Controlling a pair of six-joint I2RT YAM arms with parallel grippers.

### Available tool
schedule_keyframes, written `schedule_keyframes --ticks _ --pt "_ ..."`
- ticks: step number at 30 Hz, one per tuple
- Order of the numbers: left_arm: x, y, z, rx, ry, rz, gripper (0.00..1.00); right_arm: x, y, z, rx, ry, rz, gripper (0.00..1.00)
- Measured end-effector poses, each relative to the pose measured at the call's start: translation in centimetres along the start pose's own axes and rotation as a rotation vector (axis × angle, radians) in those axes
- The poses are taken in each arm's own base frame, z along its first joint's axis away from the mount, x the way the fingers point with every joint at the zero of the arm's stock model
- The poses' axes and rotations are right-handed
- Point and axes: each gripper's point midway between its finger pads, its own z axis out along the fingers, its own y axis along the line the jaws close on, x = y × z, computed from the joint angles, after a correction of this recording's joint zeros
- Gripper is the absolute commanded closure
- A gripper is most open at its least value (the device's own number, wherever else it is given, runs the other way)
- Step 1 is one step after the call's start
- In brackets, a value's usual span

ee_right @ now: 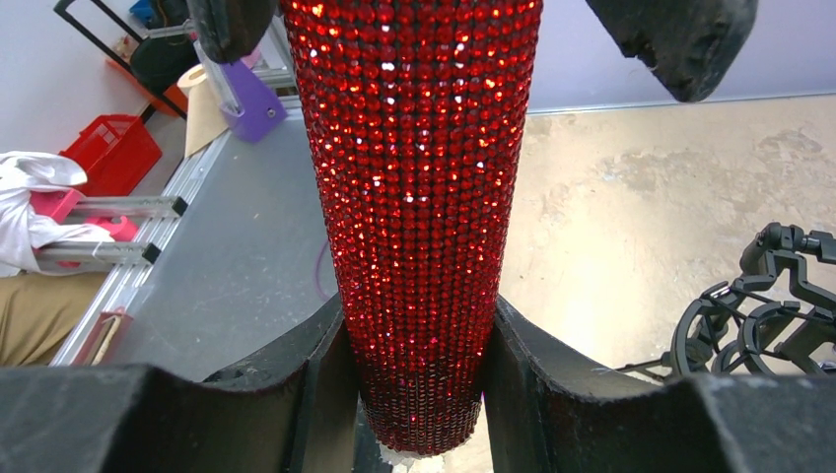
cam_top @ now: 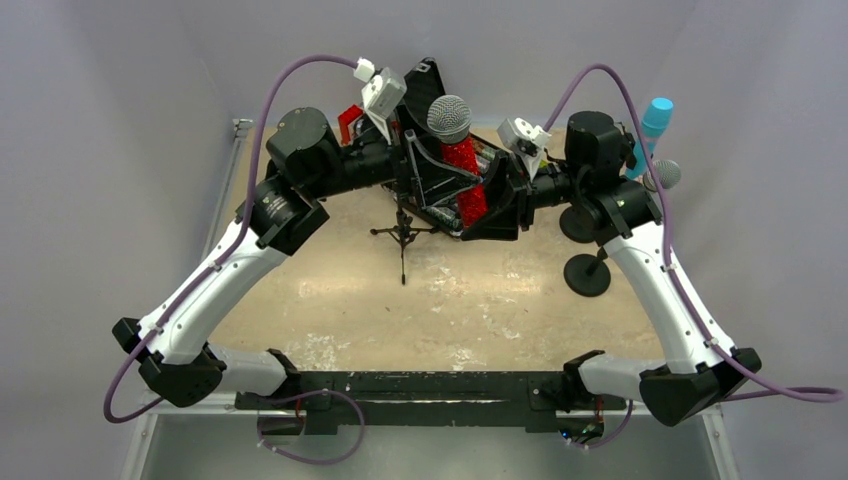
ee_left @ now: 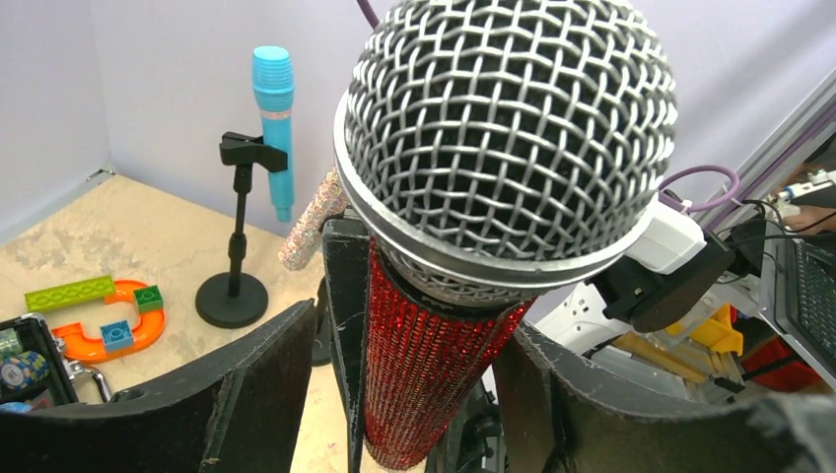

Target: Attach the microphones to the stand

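Care is needed with alignment: the red microphone (cam_top: pixel 462 160), head up at 12 o'clock over the worktop (cam_top: pixel 450 300), is clamped at its lower body by the right tool (ee_right: pixel 416 360). The left tool (ee_left: pixel 409 394) stands around its neck, but a firm grip cannot be told. It should be lowered straight, without twisting, toward the tripod stand (cam_top: pixel 403 235) at 7 o'clock.

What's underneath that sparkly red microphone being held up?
An open black case and tan table show below the red microphone; the right end effector clamping its base hides what's directly beneath.
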Motion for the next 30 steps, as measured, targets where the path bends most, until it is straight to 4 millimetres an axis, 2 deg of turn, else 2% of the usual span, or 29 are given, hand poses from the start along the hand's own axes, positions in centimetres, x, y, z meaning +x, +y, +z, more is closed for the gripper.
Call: schedule_keyframes --ticks 21,23,24,26,27,29,30 --pt "-1.1 0.0 0.2 0.000 -0.044 0.055 0.30 0.5 -0.1 0.0 -0.002 0.003 0.015 0.94" --pt "-1.2 0.0 0.2 0.002 -0.047 0.058 0.37 0.5 -0.1 0.0 -0.003 0.003 0.015 0.93" --pt "-1.2 0.0 0.2 0.002 -0.048 0.058 0.49 0.5 -0.1 0.0 -0.003 0.003 0.015 0.93" --pt "-1.2 0.0 0.2 0.003 -0.050 0.058 0.87 0.5 -0.1 0.1 -0.003 0.003 0.016 0.89" --pt "-1.3 -0.1 0.2 0.008 -0.052 0.064 0.99 0.5 -0.1 0.0 0.001 0.004 0.026 0.81" --pt "-1.3 -0.1 0.3 0.008 -0.054 0.071 1.00 0.6 -0.3 0.0 0.001 0.004 0.026 0.65" --pt "-1.2 -0.1 0.3 0.007 -0.052 0.072 1.00 0.6 -0.3 0.0 0.002 0.005 0.026 0.53"
